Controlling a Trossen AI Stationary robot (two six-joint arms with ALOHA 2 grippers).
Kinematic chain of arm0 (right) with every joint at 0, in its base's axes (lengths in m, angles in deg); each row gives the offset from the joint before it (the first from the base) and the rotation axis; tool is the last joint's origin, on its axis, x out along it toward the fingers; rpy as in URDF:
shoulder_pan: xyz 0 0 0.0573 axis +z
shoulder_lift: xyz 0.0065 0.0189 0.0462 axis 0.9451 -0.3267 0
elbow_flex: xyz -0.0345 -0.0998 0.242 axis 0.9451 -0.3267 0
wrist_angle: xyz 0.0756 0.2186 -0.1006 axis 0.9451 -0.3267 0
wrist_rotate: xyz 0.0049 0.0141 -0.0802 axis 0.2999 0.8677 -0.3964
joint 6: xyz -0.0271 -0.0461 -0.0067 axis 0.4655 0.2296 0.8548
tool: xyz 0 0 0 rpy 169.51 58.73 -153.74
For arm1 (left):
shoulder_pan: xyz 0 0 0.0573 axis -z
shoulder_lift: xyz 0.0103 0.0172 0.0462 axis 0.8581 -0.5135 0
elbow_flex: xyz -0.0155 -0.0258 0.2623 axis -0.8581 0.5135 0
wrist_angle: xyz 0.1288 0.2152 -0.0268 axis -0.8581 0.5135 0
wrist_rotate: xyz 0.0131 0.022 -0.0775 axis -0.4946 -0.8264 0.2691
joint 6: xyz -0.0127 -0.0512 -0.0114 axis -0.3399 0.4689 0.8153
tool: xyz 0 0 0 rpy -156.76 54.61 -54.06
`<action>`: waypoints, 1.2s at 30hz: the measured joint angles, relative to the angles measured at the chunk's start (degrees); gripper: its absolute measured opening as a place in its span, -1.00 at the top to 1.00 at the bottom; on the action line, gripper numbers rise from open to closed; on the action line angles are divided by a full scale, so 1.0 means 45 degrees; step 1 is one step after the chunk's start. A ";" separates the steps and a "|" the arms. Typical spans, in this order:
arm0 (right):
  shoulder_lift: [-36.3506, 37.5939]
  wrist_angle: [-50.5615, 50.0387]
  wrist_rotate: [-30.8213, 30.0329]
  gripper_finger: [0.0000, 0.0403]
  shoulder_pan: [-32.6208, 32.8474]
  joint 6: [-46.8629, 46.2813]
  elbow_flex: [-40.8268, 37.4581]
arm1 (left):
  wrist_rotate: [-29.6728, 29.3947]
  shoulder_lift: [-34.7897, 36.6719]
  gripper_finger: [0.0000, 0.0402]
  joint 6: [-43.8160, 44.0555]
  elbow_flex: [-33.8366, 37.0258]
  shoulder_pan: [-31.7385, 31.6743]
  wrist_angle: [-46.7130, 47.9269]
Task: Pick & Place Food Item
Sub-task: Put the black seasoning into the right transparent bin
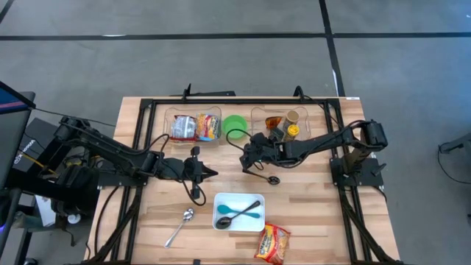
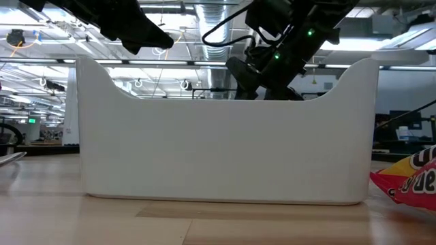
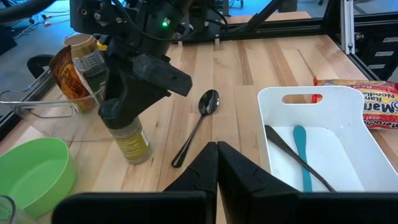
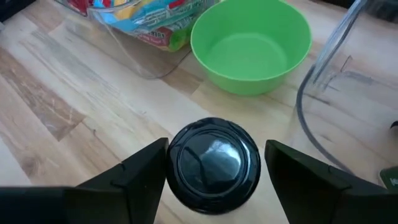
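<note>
Upright, black-capped spice jar [image 4: 214,163] with yellow label, right end effector [image 4: 214,171] part open around it, left end effector [image 3: 216,163] pressed together.

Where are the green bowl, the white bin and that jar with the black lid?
Green bowl [image 4: 252,37]: right wrist view, on its inside floor.
White bin [image 3: 339,102]: left wrist view, on its far wall beside the handle slot.
Jar [image 4: 214,158]: right wrist view, on its black lid.

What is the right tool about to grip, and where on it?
The right tool is about to grip a spice jar by its black cap, jar standing on the table.
</note>
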State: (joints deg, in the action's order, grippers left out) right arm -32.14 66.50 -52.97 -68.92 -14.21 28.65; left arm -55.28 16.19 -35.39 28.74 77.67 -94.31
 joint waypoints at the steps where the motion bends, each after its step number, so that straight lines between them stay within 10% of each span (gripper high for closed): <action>1: 0.0000 0.0000 -0.0002 -0.29 0.0003 0.0000 0.0000 | 0.0000 0.0003 0.98 0.0000 0.0000 -0.0003 0.0000; 36: -0.0869 0.0602 0.0059 -0.29 -0.0050 0.1566 0.0005 | -0.0001 0.0001 0.98 0.0000 0.0000 -0.0004 -0.0005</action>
State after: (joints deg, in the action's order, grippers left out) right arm -36.06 69.21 -52.70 -69.15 -7.16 28.67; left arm -55.29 16.19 -35.39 28.74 77.65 -94.33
